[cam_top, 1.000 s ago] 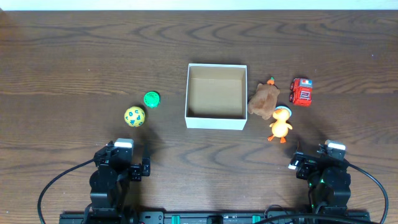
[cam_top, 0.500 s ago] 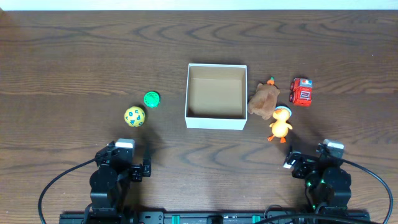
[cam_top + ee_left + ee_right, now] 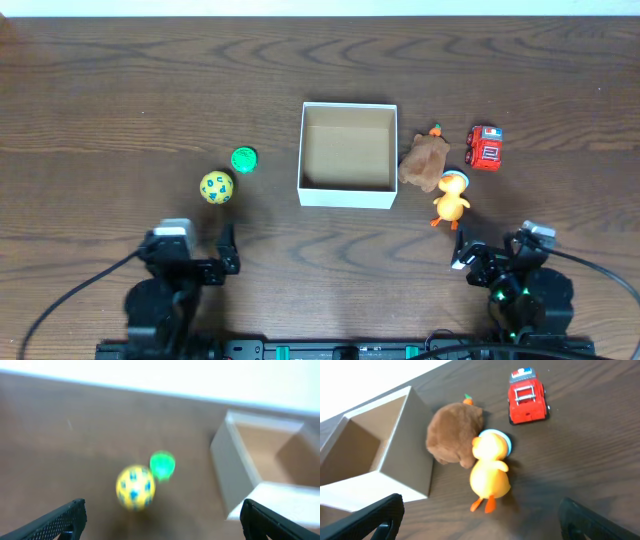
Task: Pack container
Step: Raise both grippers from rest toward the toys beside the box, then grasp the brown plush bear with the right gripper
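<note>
L claw [image 3: 162,512] wide open, holding nothing, yellow ball [image 3: 135,487] ahead; R claw [image 3: 481,515] likewise, facing duck [image 3: 490,472]. Container [image 3: 347,197] sits on bench [image 3: 100,100] btwn ball & duck.

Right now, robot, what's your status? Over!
Left gripper, right gripper: jaws open, empty. Container holds nothing yet. Nothing in the way.

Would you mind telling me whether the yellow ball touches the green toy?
Apart. The overhead view shows bare table between the yellow ball and the green toy.
</note>
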Robot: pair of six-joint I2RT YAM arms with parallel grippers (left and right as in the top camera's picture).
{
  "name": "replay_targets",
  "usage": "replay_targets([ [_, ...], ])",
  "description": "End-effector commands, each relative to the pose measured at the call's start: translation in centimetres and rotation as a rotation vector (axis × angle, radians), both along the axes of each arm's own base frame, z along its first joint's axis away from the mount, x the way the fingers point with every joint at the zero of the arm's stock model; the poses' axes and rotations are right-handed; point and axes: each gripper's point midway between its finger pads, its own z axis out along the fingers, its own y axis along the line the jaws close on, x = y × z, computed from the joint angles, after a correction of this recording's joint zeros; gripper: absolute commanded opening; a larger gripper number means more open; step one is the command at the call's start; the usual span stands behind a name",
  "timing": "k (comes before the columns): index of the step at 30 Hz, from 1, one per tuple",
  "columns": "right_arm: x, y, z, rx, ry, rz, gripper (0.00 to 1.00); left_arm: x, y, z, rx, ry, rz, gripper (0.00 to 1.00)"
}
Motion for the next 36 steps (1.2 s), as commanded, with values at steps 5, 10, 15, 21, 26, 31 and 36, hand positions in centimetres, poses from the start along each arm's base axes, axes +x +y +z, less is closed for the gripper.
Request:
replay_targets([
  [5, 1.0, 0.0, 7.0, -0.079, 0.110, 0.051, 0.99, 1.7, 0.5, 6.5, -0.015, 0.100, 0.045, 0.98],
  [10, 3.3, -0.3, 9.6, -0.095, 0.298, 0.055, 0.99, 4.5, 0.5, 6.4, 0.005, 0.311, 0.054, 0.98],
  [15, 7.6, 0.0, 11.2, -0.137, 0.427, 0.113, 0.99, 7.6, 0.9, 4.2, 0.018, 0.507, 0.071, 0.98],
  [21, 12.4, 3.5, 9.2, -0.217, 0.574, 0.259, 0.99, 8.9, 2.0, 1.2, 0.017, 0.676, 0.109, 0.98],
  [26, 15.6, 3.3, 3.8, -0.260, 0.707, 0.176, 0.99, 8.1, 2.4, -0.7, 0.018, 0.772, 0.124, 0.98],
  [31, 17.1, 4.9, -1.2, -0.180, 0.811, 0.208, 0.99, 6.5, 2.4, -1.9, 0.021, 0.865, 0.122, 0.98],
  [36, 18.3, 6.4, -5.4, -0.135, 0.869, 0.237, 0.99, 6.4, 2.4, -2.0, 0.022, 0.870, 0.122, 0.98],
])
